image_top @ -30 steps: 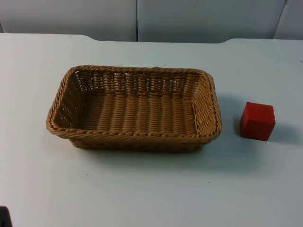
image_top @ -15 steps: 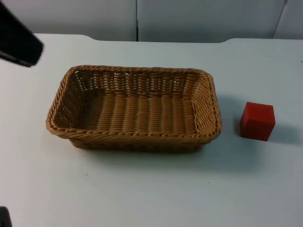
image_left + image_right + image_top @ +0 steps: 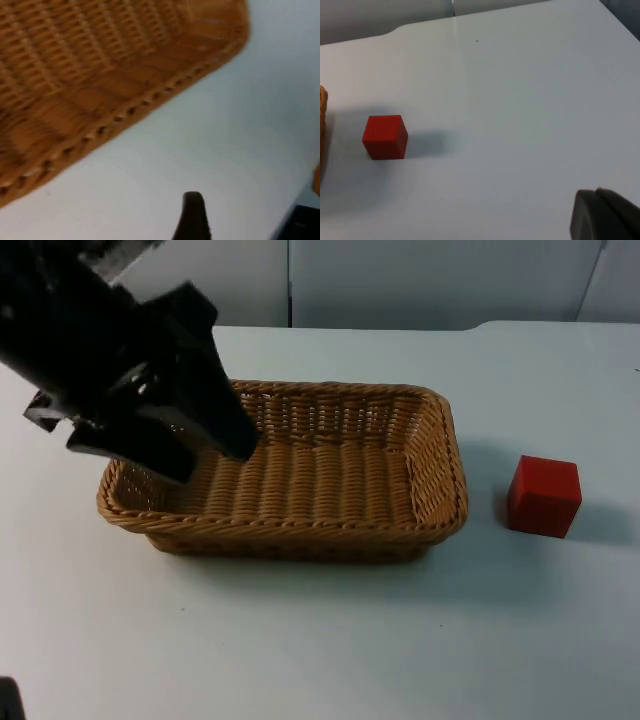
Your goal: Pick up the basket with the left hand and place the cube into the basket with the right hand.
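the left gripper (image 3: 205,455) is hanging over the left end of the wicker basket (image 3: 330,475), fingers spread wide with nothing between them, likely lining up on the rim for the lift. the basket is sitting flat on the white table (image 3: 330,640). the red cube (image 3: 543,497) is lying just right of it, apart; the right gripper (image 3: 600,215) is waiting well off, its opening impossible to judge.

Woven wicker basket (image 3: 330,480); matt cube (image 3: 543,497), prob. plastic.
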You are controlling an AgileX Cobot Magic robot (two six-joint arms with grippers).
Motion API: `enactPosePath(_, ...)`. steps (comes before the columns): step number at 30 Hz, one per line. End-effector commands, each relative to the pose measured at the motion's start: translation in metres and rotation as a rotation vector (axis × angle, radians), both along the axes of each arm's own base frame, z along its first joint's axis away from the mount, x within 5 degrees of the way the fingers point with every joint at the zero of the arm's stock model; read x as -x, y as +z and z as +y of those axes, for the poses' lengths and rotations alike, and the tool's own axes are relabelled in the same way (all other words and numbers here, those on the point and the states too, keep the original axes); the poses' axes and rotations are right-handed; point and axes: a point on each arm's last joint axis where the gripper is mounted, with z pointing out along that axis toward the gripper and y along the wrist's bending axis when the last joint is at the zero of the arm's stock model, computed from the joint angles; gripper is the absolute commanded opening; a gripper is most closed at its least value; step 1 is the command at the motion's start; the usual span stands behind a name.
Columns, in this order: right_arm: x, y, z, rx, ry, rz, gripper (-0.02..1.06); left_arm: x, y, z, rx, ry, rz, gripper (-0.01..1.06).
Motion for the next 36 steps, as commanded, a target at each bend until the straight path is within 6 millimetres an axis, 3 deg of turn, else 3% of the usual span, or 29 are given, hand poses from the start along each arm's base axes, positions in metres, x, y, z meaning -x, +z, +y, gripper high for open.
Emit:
enactPosePath(1,-0.001,-0.001,0.0,0.005,0.0,-0.008,0.0,-0.011,-0.011,0.003,-0.094,0.058,-0.057,0.63)
enactPosePath(9,-0.001,-0.001,0.0,0.005,0.0,-0.008,0.0,-0.032,-0.017,0.019,-0.281,0.124,-0.281,0.63)
enactPosePath(17,-0.001,-0.001,0.0,0.005,0.0,-0.008,0.0,-0.042,-0.019,0.033,-0.426,0.239,-0.346,0.63)
enactPosePath(36,-0.001,-0.001,0.0,0.005,0.0,-0.008,0.0,-0.048,-0.086,0.035,-0.502,0.264,-0.139,0.63)
